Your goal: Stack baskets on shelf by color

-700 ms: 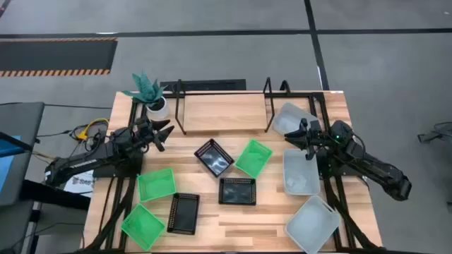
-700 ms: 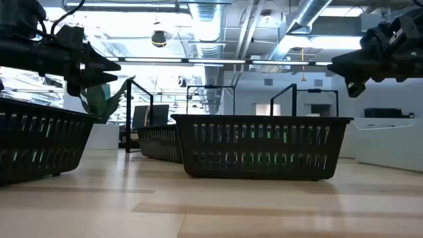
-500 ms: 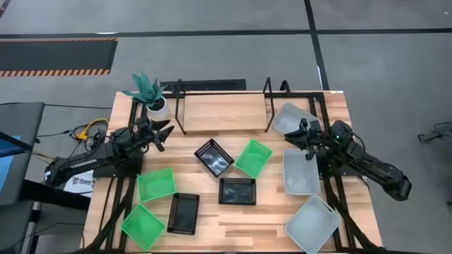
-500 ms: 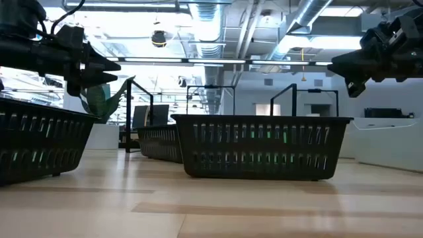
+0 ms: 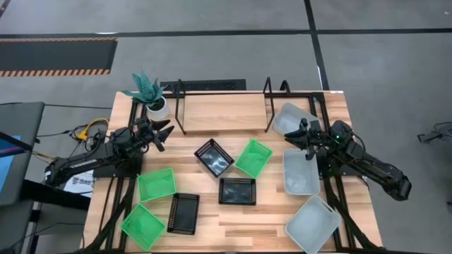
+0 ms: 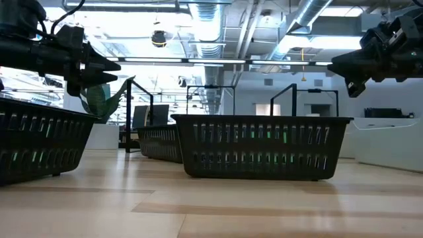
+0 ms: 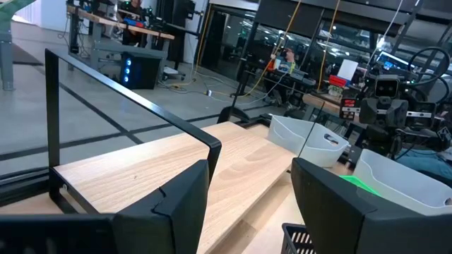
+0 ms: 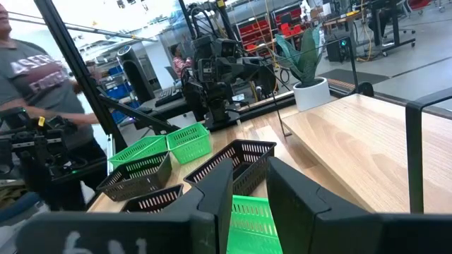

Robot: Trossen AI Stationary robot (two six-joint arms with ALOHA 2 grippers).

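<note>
The shelf [image 5: 222, 113], a light wooden board on a black wire frame, stands bare at the table's far middle. Three green baskets [image 5: 253, 157] [image 5: 156, 184] [image 5: 143, 226], three black mesh baskets [image 5: 214, 156] [image 5: 237, 190] [image 5: 183, 212] and three white baskets [image 5: 293, 118] [image 5: 300, 171] [image 5: 312, 224] rest singly on their bottoms on the tabletop. My left gripper [image 5: 166, 132] hovers open and empty off the shelf's left end, facing it [image 7: 251, 204]. My right gripper [image 5: 289, 137] hovers open and empty off the shelf's right end, above the white baskets [image 8: 251, 204].
A potted plant [image 5: 148, 95] stands at the far left corner beside the shelf's left end loop [image 5: 180, 106]. A person [image 8: 28, 85] shows beyond the table in the right wrist view. Bare tabletop lies along the near edge between the black and white baskets [image 5: 247, 229].
</note>
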